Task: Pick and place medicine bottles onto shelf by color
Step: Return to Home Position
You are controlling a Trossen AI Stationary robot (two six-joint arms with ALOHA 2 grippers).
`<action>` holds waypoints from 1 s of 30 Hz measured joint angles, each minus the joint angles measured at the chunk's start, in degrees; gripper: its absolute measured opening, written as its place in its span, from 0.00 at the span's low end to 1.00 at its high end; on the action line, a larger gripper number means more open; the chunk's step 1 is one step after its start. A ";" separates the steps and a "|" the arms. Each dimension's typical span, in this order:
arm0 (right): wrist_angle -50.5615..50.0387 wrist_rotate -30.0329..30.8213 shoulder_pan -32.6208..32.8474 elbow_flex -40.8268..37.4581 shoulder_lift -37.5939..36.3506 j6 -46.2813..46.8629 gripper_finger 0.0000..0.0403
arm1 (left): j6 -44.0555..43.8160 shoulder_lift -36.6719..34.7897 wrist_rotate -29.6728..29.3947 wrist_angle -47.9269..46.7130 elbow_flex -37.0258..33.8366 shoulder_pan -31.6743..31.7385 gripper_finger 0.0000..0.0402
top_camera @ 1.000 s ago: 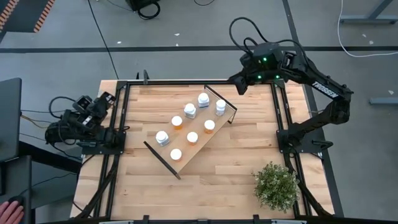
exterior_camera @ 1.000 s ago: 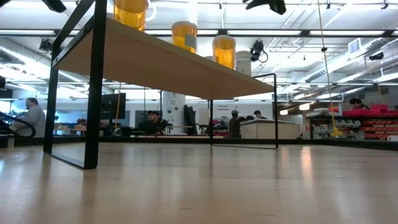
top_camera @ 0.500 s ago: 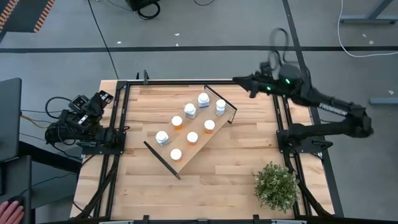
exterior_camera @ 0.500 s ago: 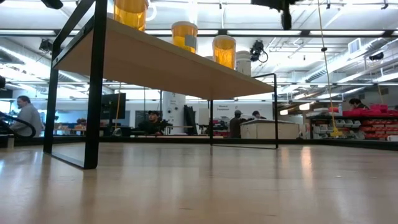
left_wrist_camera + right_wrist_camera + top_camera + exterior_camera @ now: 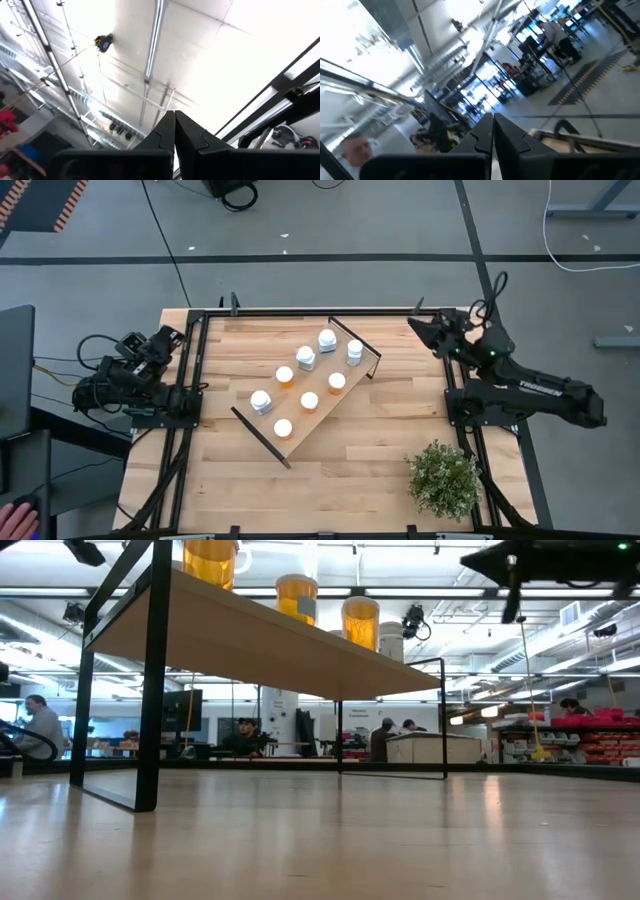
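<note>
The shelf [image 5: 305,392], a long light-wood board with thin dark end panels, stands slantwise on the middle of the table. Several medicine bottles stand upright on it. The white-bodied ones [image 5: 327,339] and the orange ones [image 5: 309,401] are mixed along both its long sides. The low view shows the board [image 5: 250,635] from below, with orange bottles [image 5: 296,595] on top. My right gripper [image 5: 420,325] is shut and empty over the table's far right corner. My left gripper [image 5: 168,337] is shut and empty at the table's left edge, its arm folded.
A potted green plant [image 5: 443,478] stands at the table's near right corner. Black frame rails [image 5: 195,370] run along the table's left, right and far edges. People sit and stand in the room behind [image 5: 45,725].
My right arm has swung away from the shelf's far end toward the table's right edge. Its gripper now points left across the table. The bottles and the shelf have stayed where they were.
</note>
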 joint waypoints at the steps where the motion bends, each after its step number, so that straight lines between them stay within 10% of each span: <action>1: -1.77 -0.03 0.22 -0.66 -1.59 -0.62 0.05 | -0.18 0.00 -0.07 -0.71 0.00 0.00 0.02; 18: 1.25 11.39 13.31 -21.37 -16.57 2.53 0.03 | -5.24 0.02 -0.76 -3.73 -8.75 -0.02 0.01; 30: -10.32 11.28 15.86 -21.38 -16.42 2.62 0.02 | -10.26 0.09 -2.63 -9.54 -10.88 0.15 0.01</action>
